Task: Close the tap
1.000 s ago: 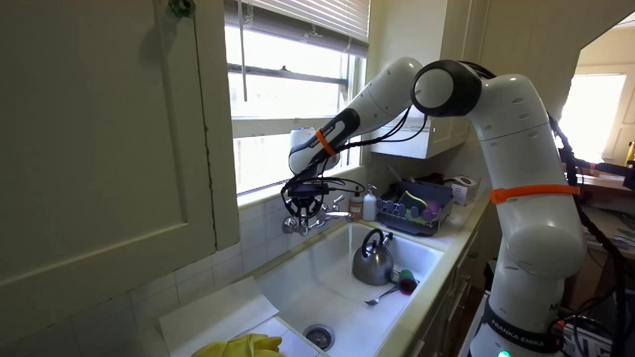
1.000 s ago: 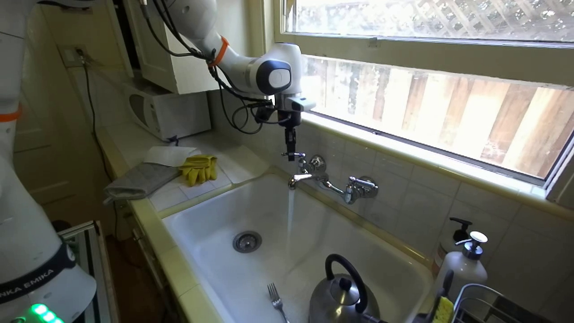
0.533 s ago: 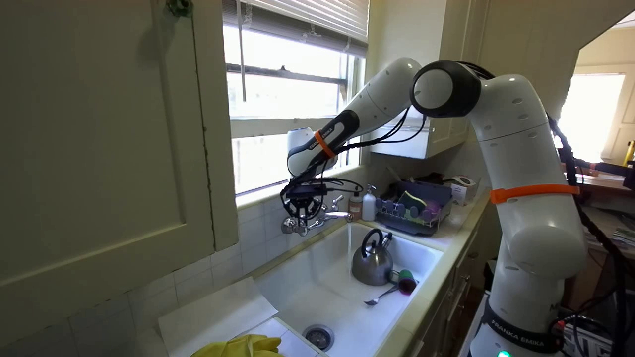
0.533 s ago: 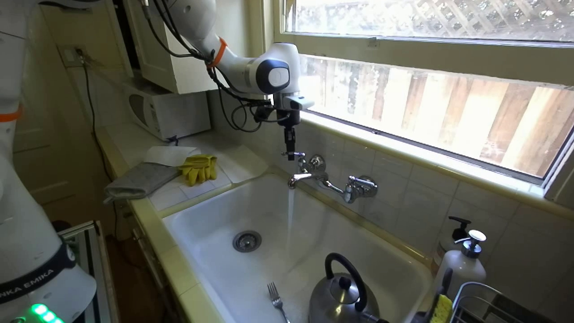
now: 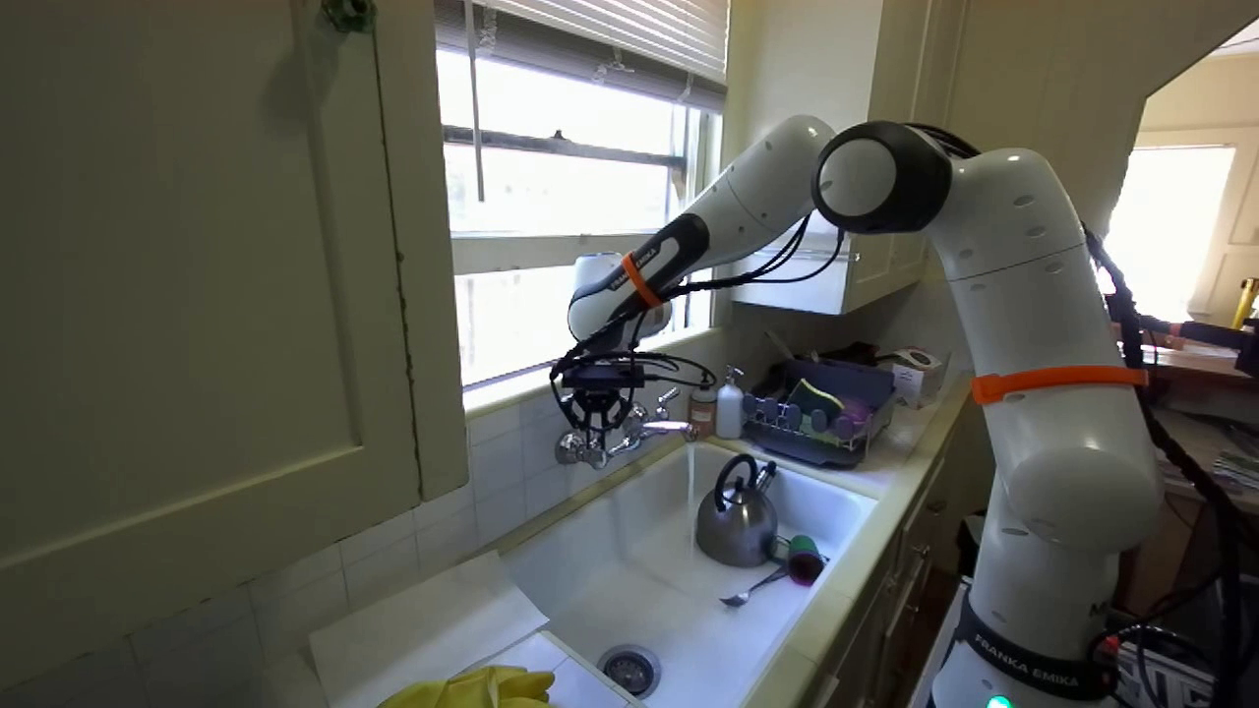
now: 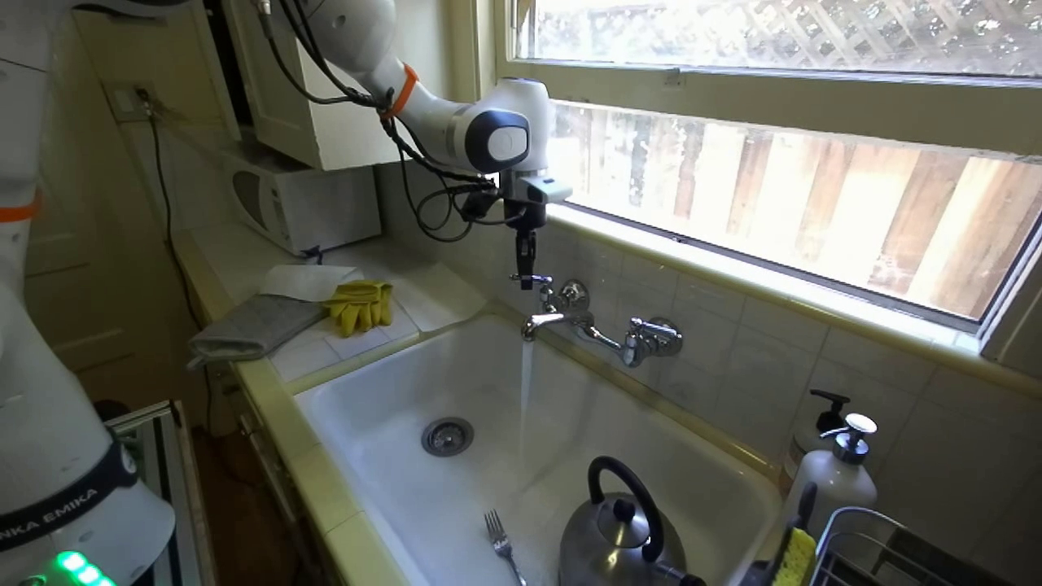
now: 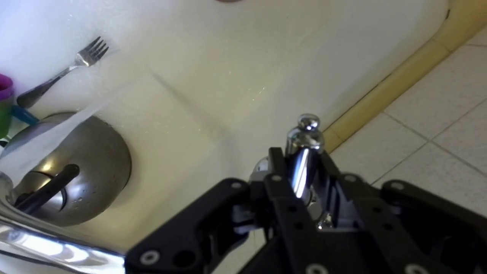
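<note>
The chrome tap has its spout [image 6: 549,321] over the sink, and water runs from it; the spout also shows in an exterior view [image 5: 667,428]. Its near-left handle [image 6: 516,278] in that view lies between my fingers. My gripper [image 6: 527,282], pointing straight down, is shut on this handle. In the wrist view, my gripper [image 7: 302,160] has one finger on each side of the handle [image 7: 305,141], whose capped end sticks out past the fingertips. The tap's far handle [image 6: 650,334] is free. The handle's base is partly hidden by my fingers.
The tap is on the tiled wall below the window sill [image 6: 773,293]. In the sink are a metal kettle [image 6: 598,541], a fork [image 6: 499,537] and a cup [image 5: 805,560]. Soap bottles [image 6: 838,480] and a dish rack [image 5: 821,423] stand beside it. Yellow gloves [image 6: 358,305] lie on the counter.
My wrist has shifted very slightly towards the window in the last half second. The fingers stay at the handle, and the water keeps running. Both exterior pictures have drifted slightly.
</note>
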`<state>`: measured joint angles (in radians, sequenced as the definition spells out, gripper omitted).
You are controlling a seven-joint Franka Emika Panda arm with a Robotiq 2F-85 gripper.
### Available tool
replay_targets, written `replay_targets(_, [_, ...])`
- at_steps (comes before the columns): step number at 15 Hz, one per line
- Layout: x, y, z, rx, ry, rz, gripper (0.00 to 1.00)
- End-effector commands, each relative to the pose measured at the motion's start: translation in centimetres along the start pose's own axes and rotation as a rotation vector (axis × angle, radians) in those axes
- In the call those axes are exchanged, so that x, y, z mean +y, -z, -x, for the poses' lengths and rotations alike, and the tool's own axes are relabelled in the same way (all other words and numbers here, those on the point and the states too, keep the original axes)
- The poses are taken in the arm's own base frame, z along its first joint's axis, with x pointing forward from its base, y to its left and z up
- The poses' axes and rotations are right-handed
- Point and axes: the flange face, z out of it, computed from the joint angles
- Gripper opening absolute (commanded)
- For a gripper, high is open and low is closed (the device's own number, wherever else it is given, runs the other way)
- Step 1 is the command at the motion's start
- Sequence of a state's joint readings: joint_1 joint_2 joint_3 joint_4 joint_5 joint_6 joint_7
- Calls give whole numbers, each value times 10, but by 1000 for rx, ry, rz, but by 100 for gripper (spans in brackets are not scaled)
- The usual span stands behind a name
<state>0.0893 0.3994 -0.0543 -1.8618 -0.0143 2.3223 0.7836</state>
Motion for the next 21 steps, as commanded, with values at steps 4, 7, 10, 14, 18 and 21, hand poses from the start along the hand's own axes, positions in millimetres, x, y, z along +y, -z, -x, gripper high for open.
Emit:
replay_targets(4, [-63,-20,24,23,-74,-161,6])
replay_targets(7, [-66,-17,23,37,-98,-165,6])
replay_targets(10, [-68,-17,21,62,-111,-162,6])
replay_targets(14, [-70,-18,21,82,-126,-154,6])
replay_targets(18, [-74,-15,23,90,-134,-149,6])
replay_targets(21, [-75,-15,22,47,-204,-162,6])
